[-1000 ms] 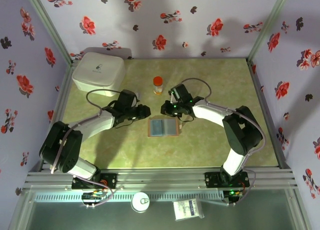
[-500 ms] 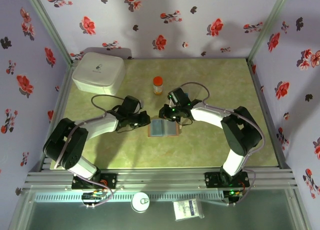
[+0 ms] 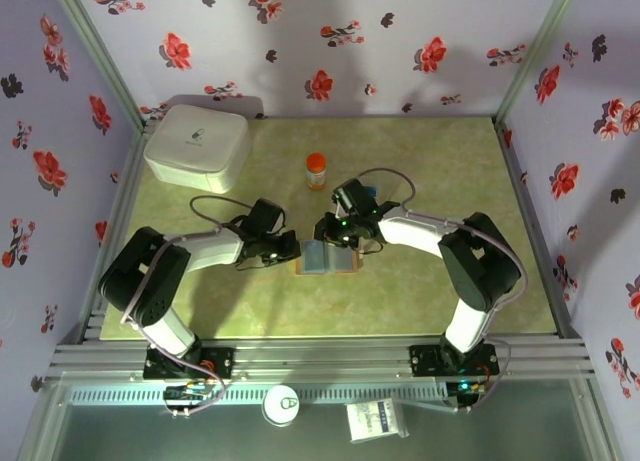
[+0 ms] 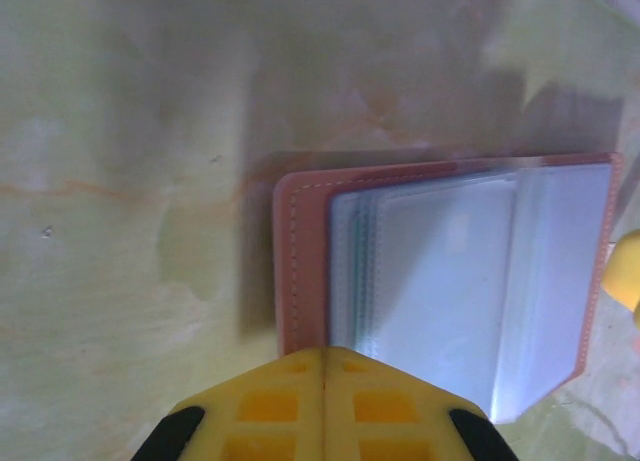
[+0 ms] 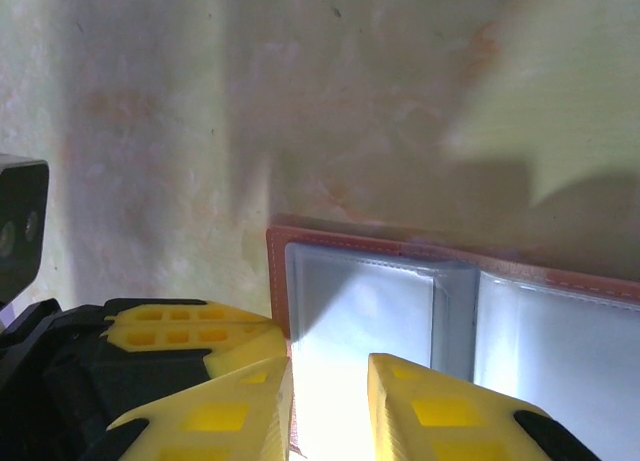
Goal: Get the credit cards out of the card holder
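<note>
While the left gripper (image 4: 322, 366), jaws closed, pins the card holder (image 4: 302, 271) at 9 o'clock, the right gripper (image 5: 330, 381), jaws slightly parted, should nip one card (image 4: 445, 281) squarely.

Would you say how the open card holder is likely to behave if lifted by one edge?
The card holder lies open and flat with a stitched cover, so it would probably flop at the fold. Its clear sleeves look glossy, likely slippery.
</note>
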`<state>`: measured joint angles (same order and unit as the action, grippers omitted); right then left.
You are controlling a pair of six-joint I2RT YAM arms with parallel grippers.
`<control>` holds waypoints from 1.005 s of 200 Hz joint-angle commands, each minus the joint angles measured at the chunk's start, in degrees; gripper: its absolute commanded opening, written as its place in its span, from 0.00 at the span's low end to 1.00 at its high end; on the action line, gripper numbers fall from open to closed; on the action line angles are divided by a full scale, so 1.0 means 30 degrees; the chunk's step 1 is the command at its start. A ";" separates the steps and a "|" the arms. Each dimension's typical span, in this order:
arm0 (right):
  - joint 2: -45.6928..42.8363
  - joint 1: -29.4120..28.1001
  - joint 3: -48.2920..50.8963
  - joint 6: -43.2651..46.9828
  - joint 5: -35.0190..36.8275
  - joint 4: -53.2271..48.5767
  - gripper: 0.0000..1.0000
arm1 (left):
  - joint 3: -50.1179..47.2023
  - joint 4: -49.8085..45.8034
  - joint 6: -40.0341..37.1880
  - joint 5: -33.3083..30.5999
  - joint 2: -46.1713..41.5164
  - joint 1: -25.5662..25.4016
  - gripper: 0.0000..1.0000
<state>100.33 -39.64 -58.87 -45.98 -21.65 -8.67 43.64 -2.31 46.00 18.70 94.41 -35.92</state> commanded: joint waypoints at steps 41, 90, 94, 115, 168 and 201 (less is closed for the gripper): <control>0.0335 -0.0491 0.0661 -0.1018 -0.0656 0.0423 0.27 | 0.0133 -0.1009 -0.0149 -0.0080 0.0246 -0.0117 0.00; 0.0682 -0.0747 0.0680 -0.0991 -0.1184 0.0398 0.22 | 0.0109 -0.1112 -0.0203 -0.0465 0.0112 -0.0095 0.00; 0.0724 -0.0754 0.0677 -0.0993 -0.1169 0.0399 0.22 | 0.0116 -0.1132 -0.0253 -0.0484 0.0112 -0.0096 0.00; 0.0863 -0.0848 0.0585 -0.0938 -0.1192 0.0325 0.22 | 0.0181 -0.1479 -0.0456 -0.0807 -0.0045 -0.0037 0.00; 0.1214 -0.0967 0.0474 -0.0759 -0.0852 0.0007 0.22 | 0.0310 -0.1749 -0.0781 -0.1129 -0.0108 0.0109 0.00; 0.1046 -0.0996 0.0256 -0.0253 0.0068 -0.1081 0.23 | 0.0344 -0.1986 -0.1000 -0.1228 -0.0236 0.0167 0.00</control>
<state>103.22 -42.06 -57.28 -48.10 -23.97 -8.38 44.16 -4.60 44.82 17.41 94.52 -35.83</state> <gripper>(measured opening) 0.225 0.037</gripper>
